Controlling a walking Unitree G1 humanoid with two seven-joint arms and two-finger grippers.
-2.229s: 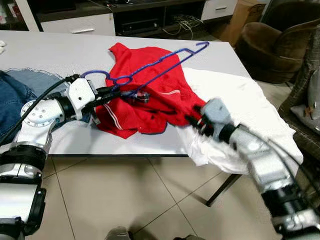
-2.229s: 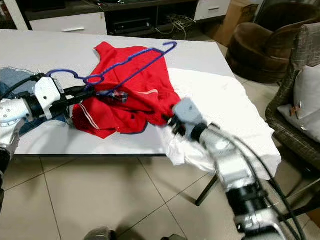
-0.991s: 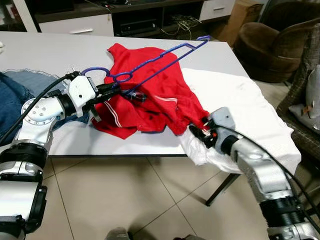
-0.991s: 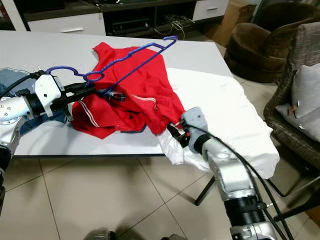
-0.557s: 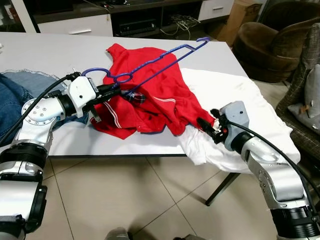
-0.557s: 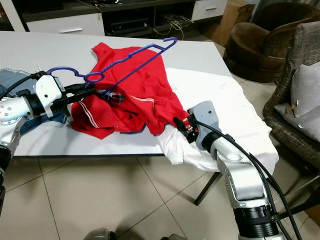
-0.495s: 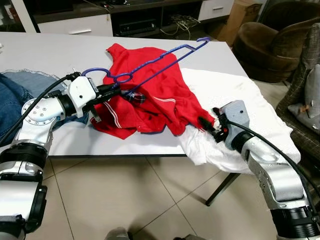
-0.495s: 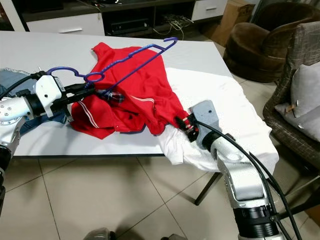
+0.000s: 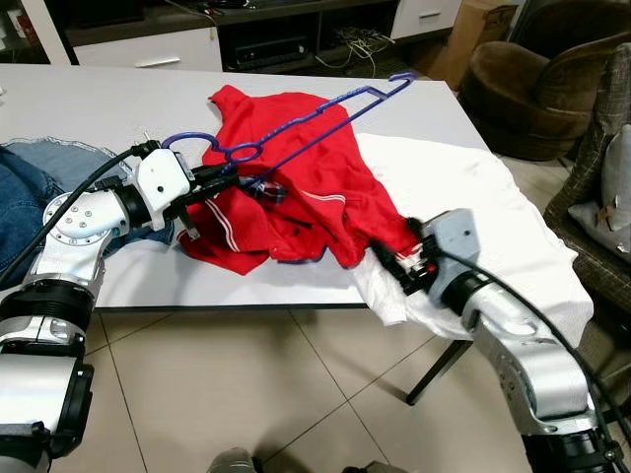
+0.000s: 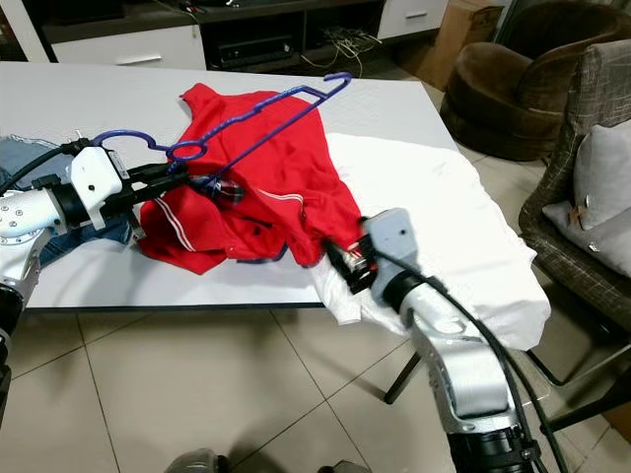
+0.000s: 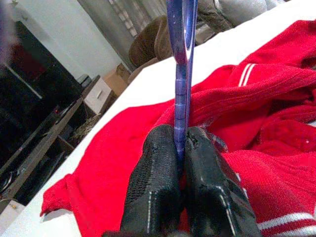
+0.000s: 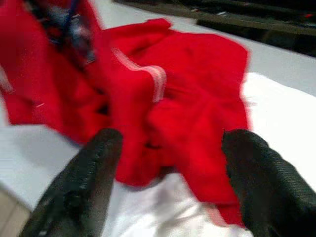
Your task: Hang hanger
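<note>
Left gripper [image 11: 180, 148]: clamped on blue hanger [image 9: 296, 128], raised over red shirt [image 9: 296, 192].
Right gripper [image 12: 168, 163]: fingers spread, at shirt's near edge, by white cloth [image 9: 473, 207].
Surface: grey table [image 9: 89, 99].

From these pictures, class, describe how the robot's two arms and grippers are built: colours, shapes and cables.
Both arms are silver metal in rounded segments with black ring joints and black cables running along them. The left gripper and right gripper each sit on a boxy wrist housing, white on the left and pale grey on the right. Their fingers are long, black and finely textured.
</note>
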